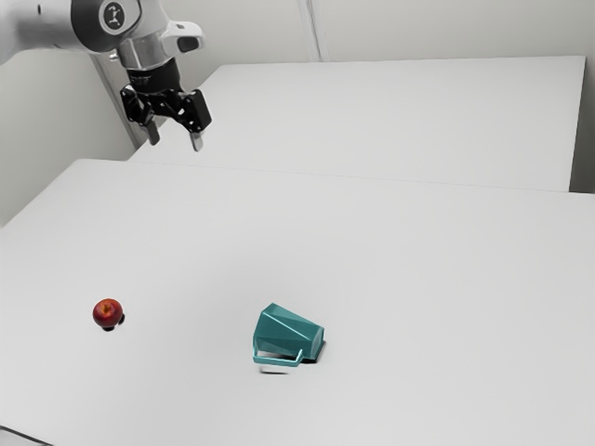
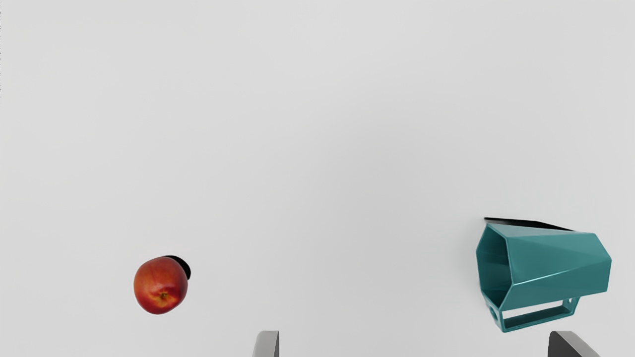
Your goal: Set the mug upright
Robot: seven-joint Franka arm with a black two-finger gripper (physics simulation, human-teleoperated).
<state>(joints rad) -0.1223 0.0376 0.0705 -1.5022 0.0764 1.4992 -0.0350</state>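
Mug (image 1: 290, 327) lies on its side on the white bench (image 1: 186, 400), not standing up. It is blue-green, with flat sides like a cut gem. Its open mouth (image 2: 495, 265) looks toward the side where the red fruit (image 1: 108, 311) sits, and you can see a bit of the dark inside. Its flat bottom (image 1: 318, 343) points to the exterior view's right. Its handle (image 1: 278, 361) is a square loop, and in the wrist view it sticks out on the side of the mug that is toward the fingers (image 2: 267, 344). A thin black shadow (image 2: 536, 222) runs along the other side.

The fruit is round and small, with a yellow patch around its stem spot. It sits well apart from the mug, to the exterior view's left of it, with a little dark shadow by it.

Up in the air, the black gripper (image 1: 175, 141) hangs with its fingers wide apart and nothing between them. It is well away from both the mug and the fruit. The arm (image 1: 42, 28) comes in from the exterior view's upper left. Behind the bench is another big white top (image 1: 390, 121), and behind that a pale wall (image 1: 446, 28).
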